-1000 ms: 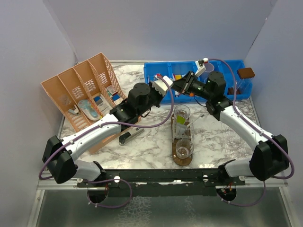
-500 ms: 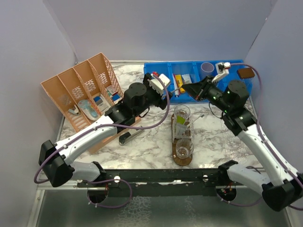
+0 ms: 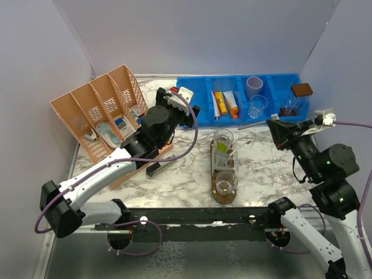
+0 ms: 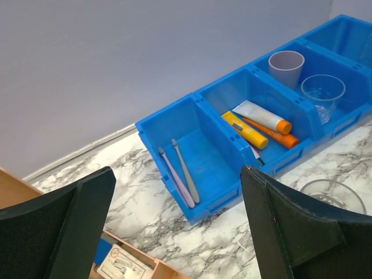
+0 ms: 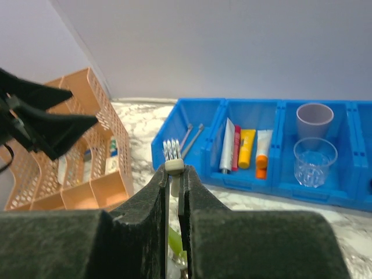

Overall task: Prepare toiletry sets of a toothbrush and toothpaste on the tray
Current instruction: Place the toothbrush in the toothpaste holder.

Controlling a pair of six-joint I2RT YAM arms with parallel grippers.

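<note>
- The tray [image 3: 224,199] lies nearest the arm bases, down and to the left of the right pincer [image 3: 274,125], with its long axis running near to far.
- The near tumbler [image 3: 226,181] on the tray looks empty. It is probably the goal, and the right arm is the closer one.
- The far tumbler [image 3: 222,138] holds a lime green tube [image 3: 222,149] and a thin brush.
- The right pincer is clamped on a toothbrush [image 5: 172,158]. Its wrist view shows the bristle head pinched between the fingers. The top view alone shows the handle, almost level, pointing left towards the tumblers.
- The left pincer [image 4: 177,192] is spread wide and holds nothing.
- Ahead of it is the blue bin [image 4: 218,203]. Its wrist view shows two spare toothbrushes [image 4: 181,174] in one compartment and tubes [image 4: 258,125] in the next.
</note>
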